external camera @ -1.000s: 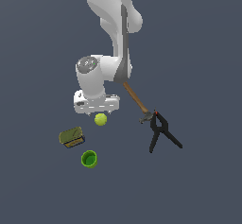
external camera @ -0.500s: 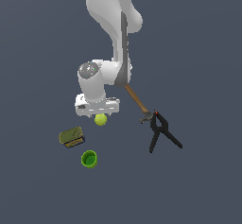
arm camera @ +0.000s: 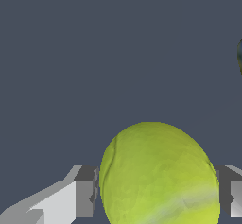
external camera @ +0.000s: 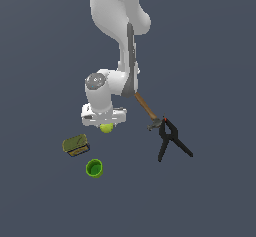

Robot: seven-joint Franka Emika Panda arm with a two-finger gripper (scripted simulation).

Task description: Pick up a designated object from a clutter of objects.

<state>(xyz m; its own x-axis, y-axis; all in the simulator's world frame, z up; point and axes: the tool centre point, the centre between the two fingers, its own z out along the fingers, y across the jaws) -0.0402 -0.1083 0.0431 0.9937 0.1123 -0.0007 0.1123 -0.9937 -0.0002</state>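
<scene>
The small yellow-green ball (external camera: 106,128) lies on the dark floor, directly under the white hand. My gripper (external camera: 106,125) has come down around it. In the wrist view the ball (arm camera: 158,176) fills the space between my fingers (arm camera: 87,190), which stand open on both sides, so the gripper is not yet shut on the ball. The exterior view shows the ball still down at floor level. The rest of the clutter lies apart from the ball: a bright green cup (external camera: 94,168), an olive box (external camera: 76,144), a wooden-handled hammer (external camera: 145,107) and a black A-shaped clamp (external camera: 170,140).
The box and cup lie toward the exterior view's left and below the ball. The hammer and clamp lie toward its right, with the hammer handle partly hidden behind the arm. A dark object (arm camera: 240,55) just shows at the wrist view's edge.
The hand has dropped a little lower over the ball since the earlier frames. The ball and the other objects have not moved.
</scene>
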